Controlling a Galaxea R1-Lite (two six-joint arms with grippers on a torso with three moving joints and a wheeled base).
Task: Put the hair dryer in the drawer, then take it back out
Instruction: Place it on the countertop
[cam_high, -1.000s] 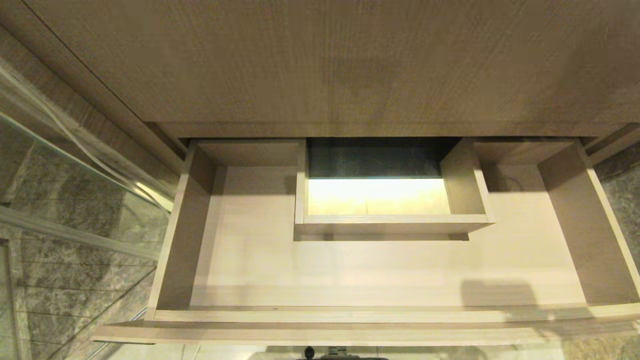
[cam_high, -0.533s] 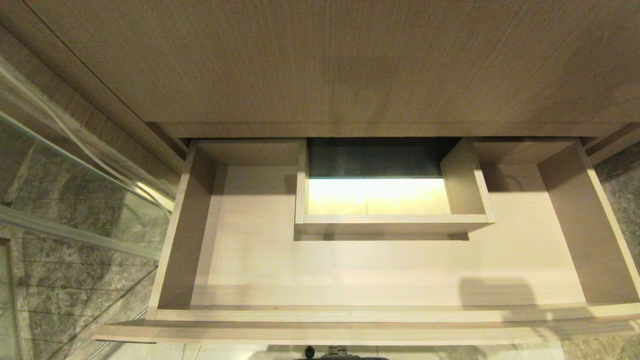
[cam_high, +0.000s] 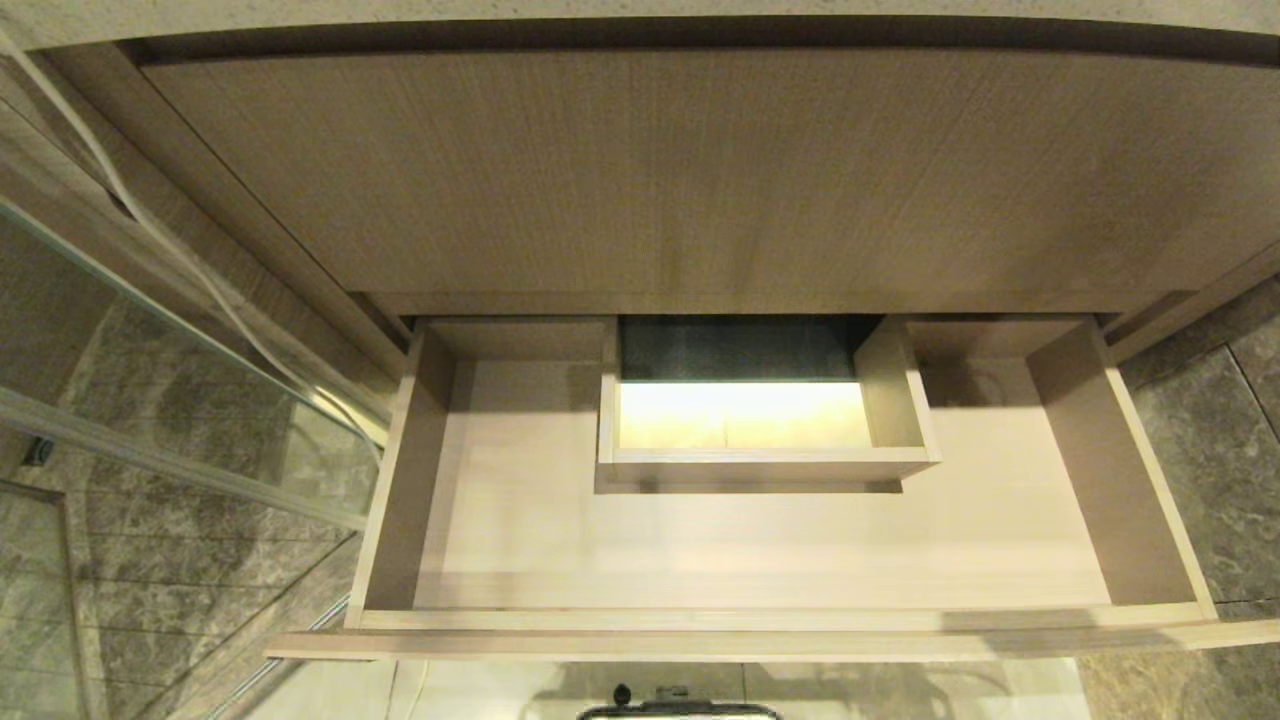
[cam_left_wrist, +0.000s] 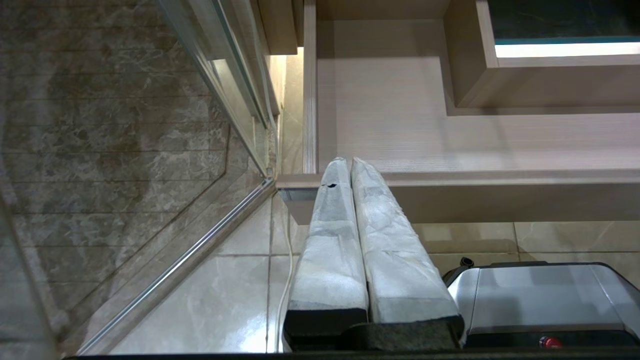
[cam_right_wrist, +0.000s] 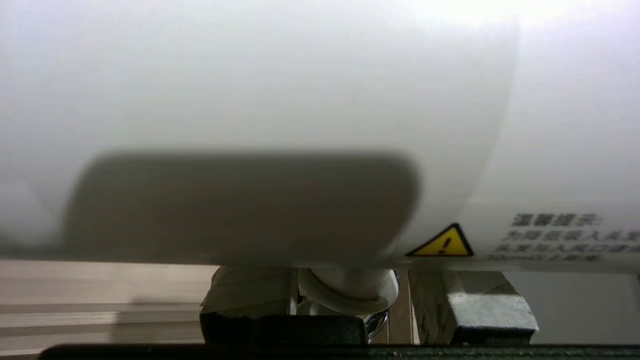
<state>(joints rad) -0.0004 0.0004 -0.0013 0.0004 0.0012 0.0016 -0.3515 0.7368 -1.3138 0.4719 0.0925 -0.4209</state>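
Drawer pulled fully open below taller plain wood-grain panel; floor of drawer bare, nothing lying in it, boxed cut-out mid-back lit from beneath. Hair dryer not in head view; white barrel fills right wrist view, yellow warning triangle and printed text on its shell. Right gripper out of head view, wrapped fingers clamped on the dryer's handle, light wood-grain surface showing behind. Left gripper parked low by the drawer's front left corner, padded fingers pressed together, holding nothing. Glass panel and grey marble tile to either side. Judged progress: early; drawer ready, dryer in hand but not yet set inside. Left to do: lower into drawer, release, regrasp, lift back out.
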